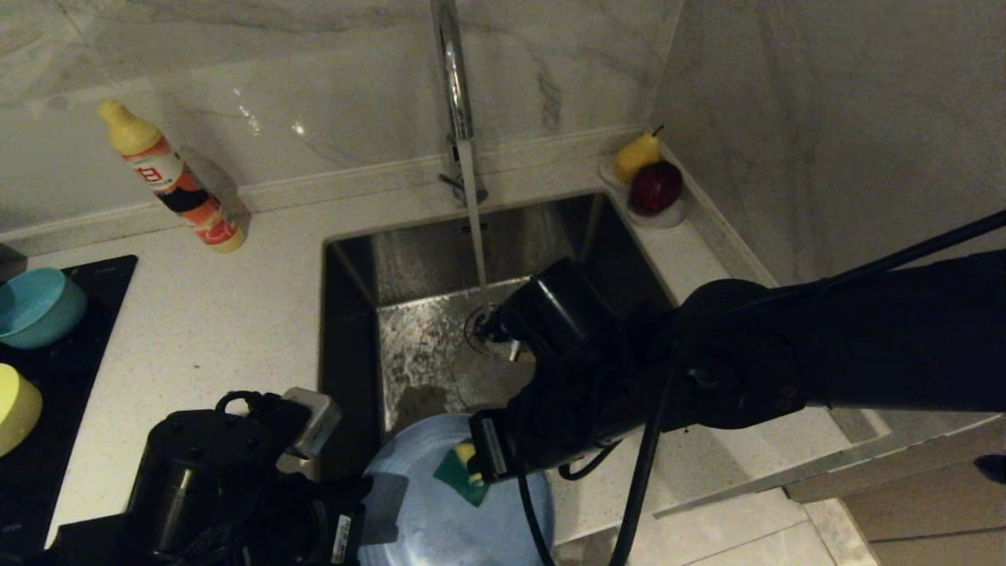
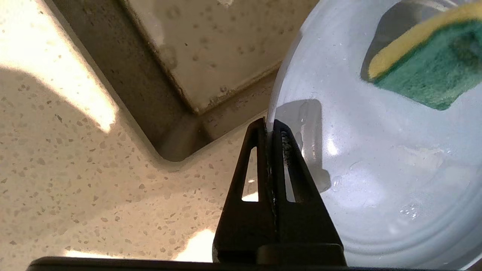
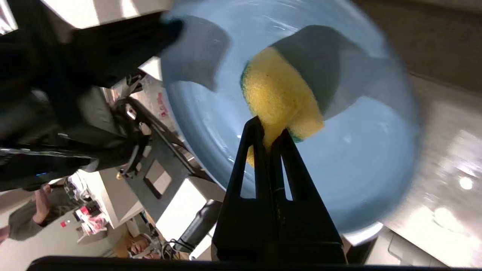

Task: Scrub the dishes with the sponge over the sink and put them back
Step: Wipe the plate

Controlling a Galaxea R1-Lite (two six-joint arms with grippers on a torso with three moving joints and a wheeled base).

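Observation:
The light-blue plate [image 1: 440,519] [image 2: 376,169] [image 3: 357,158] is held tilted at the near edge of the steel sink [image 1: 409,259]. My left gripper [image 1: 365,503] [image 2: 268,126] is shut on the plate's rim. My right gripper [image 1: 475,464] [image 3: 269,131] is shut on the yellow sponge [image 1: 460,472] [image 2: 425,67] [image 3: 278,94], whose green face presses against the plate's inner surface. Water runs from the chrome tap [image 1: 456,94] into the sink. The teal bowl [image 1: 35,306] and the yellow bowl [image 1: 12,405] sit at the far left.
Both bowls rest on a black hob [image 1: 102,275]. An orange detergent bottle [image 1: 177,181] stands on the speckled counter [image 1: 220,314] behind it. A clear dish [image 1: 668,216] with a pear [image 1: 637,153] and a red apple [image 1: 656,187] sits in the back right corner.

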